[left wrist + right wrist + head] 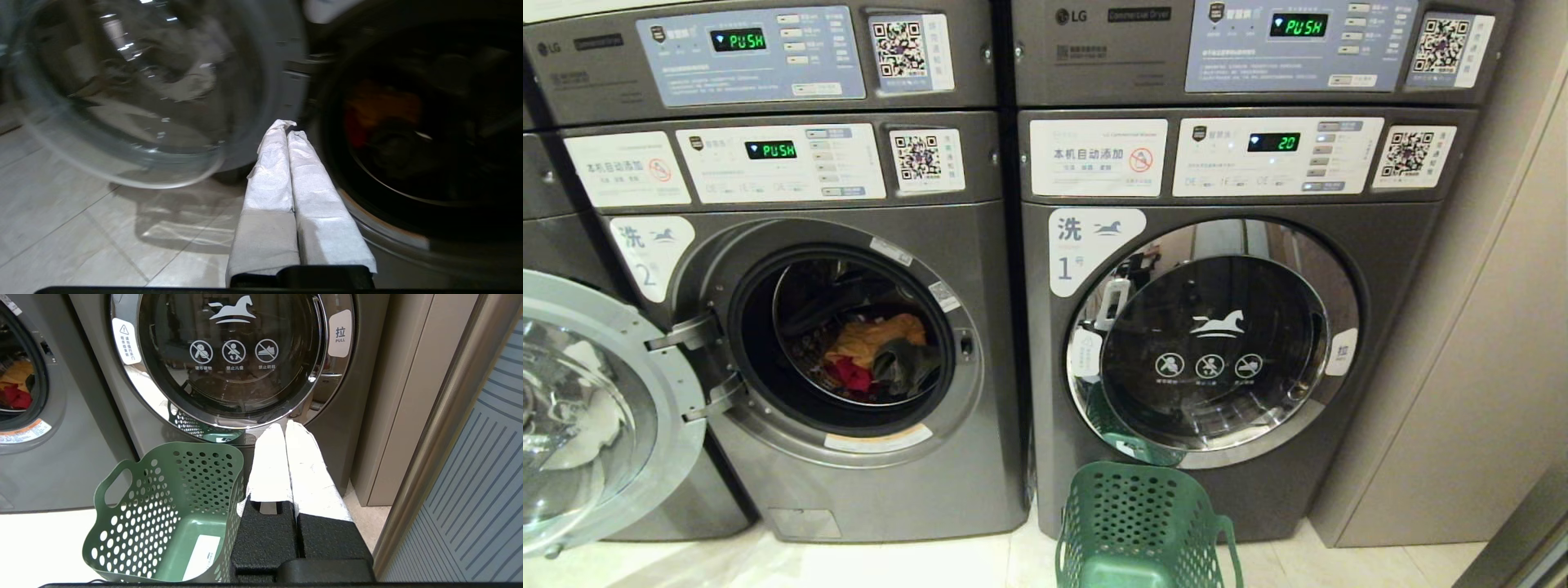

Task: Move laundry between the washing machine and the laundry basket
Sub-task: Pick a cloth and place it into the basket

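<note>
The left washing machine (849, 490) stands with its round door (596, 408) swung wide open. Orange, red and dark laundry (878, 351) lies inside its drum; the same laundry (380, 110) shows dimly in the left wrist view. A green perforated laundry basket (1143, 527) stands empty on the floor before the right machine, also as the basket (163, 506) in the right wrist view. My left gripper (288, 128) is shut and empty, low between the open door and the drum mouth. My right gripper (284, 426) is shut, empty, parked beside the basket. Neither arm appears in the head view.
The right washing machine (1217, 343) has its chrome-ringed door closed. Dryers (768, 57) are stacked above both machines. A beige cabinet wall (1486, 367) bounds the right side. The open glass door (122, 102) hangs close on one side of the left gripper. Pale tiled floor (890, 563) lies in front.
</note>
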